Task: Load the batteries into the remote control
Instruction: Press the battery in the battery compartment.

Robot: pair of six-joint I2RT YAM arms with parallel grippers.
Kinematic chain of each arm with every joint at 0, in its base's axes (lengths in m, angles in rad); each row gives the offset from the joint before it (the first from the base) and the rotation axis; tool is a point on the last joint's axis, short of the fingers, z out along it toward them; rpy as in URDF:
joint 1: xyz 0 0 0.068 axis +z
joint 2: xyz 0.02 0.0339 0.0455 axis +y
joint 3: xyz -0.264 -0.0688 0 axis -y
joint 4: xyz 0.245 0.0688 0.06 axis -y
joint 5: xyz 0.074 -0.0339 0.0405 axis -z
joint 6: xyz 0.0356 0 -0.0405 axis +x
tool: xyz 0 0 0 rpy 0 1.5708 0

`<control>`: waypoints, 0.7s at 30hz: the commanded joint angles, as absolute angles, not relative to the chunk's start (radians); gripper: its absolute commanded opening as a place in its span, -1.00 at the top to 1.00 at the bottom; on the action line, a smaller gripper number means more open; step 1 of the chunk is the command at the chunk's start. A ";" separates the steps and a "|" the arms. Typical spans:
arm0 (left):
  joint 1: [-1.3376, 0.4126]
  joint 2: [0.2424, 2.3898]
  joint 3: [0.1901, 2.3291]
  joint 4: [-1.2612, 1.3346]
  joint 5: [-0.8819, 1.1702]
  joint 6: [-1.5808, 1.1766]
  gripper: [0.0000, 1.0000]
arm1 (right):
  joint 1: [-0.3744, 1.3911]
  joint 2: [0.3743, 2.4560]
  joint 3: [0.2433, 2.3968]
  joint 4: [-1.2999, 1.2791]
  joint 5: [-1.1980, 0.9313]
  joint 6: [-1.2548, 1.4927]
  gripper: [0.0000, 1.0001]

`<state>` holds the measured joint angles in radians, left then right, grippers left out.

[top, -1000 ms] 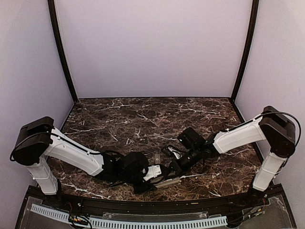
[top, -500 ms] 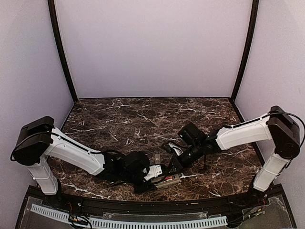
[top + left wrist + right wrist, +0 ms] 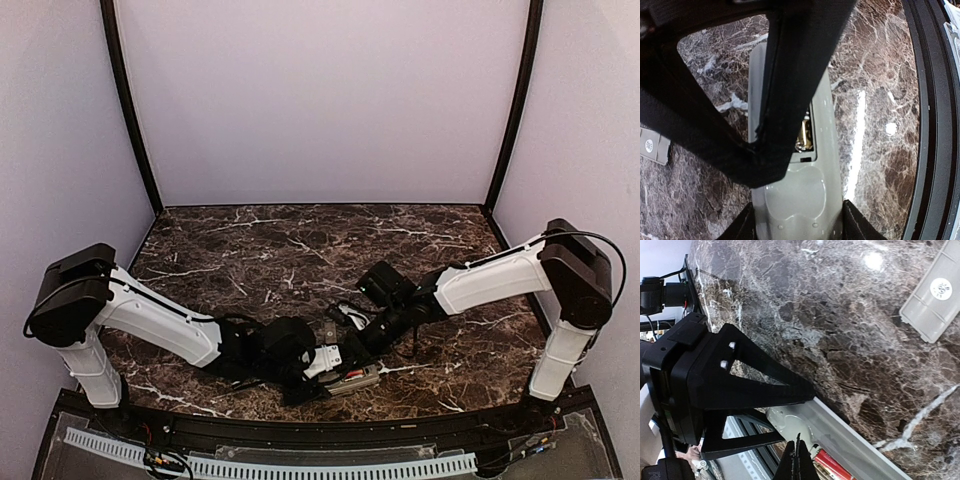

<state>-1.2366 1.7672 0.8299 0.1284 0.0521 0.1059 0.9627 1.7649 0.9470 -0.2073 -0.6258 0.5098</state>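
**Item: battery loading, insertion stage, remote held open at the near edge**

- Left gripper (image 3: pixel 322 362): low over the table's near edge, its fingers closed on either side of the remote control (image 3: pixel 352 380) and pinning it to the surface.
- Remote control: light grey, lying back-up with the battery bay uncovered. A brass contact shows inside the bay in the left wrist view.
- Red battery (image 3: pixel 832 462): lying in the bay, along the remote. Whether a second one is loaded cannot be told.
- Right gripper (image 3: pixel 352 340): just beyond the remote, tips drawn together to a narrow point above the bay, with nothing seen between them.
- Battery cover (image 3: pixel 328 329): small grey plate, loose on the table just behind the remote.
- Step, as judged: seating the cell. The next move likely calls for a light downward press by the closed tips, square to the battery, while the left hold resists sliding. The cover remains to be fitted.
- Table (image 3: pixel 260 250): dark brown marble pattern with white veins, glossy, with lamp glare.
- Room: pale lilac walls (image 3: pixel 320 100) and black corner posts (image 3: pixel 128 110).
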 commanded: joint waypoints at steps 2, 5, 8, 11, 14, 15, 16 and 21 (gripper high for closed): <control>-1.241 1.827 0.810 0.008 0.056 0.115 1.00 | 0.983 1.768 0.954 -0.283 -0.503 0.497 1.00; -1.241 1.828 0.811 0.006 0.053 0.116 1.00 | 0.983 1.767 0.942 -0.286 -0.498 0.498 1.00; -1.241 1.830 0.814 0.006 0.051 0.117 1.00 | 0.985 1.779 0.947 -0.279 -0.505 0.499 1.00; -1.241 1.832 0.820 0.006 0.047 0.116 1.00 | 0.986 1.789 0.958 -0.302 -0.491 0.489 1.00; -1.241 1.832 0.823 -0.016 0.042 0.110 1.00 | 0.988 1.788 0.946 -0.277 -0.547 0.491 1.00; -1.241 1.831 0.823 -0.018 0.041 0.109 1.00 | 0.988 1.785 0.932 -0.241 -0.602 0.500 1.00; -1.241 1.831 0.822 -0.018 0.042 0.109 1.00 | 0.985 1.782 0.913 -0.184 -0.665 0.523 1.00; -1.241 1.832 0.817 -0.003 0.046 0.112 1.00 | 0.985 1.787 0.902 -0.100 -0.737 0.573 1.00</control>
<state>-1.2350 1.7706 0.8383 0.1143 0.0544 0.0978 0.9642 1.7638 0.9100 -0.1814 -0.6559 0.5415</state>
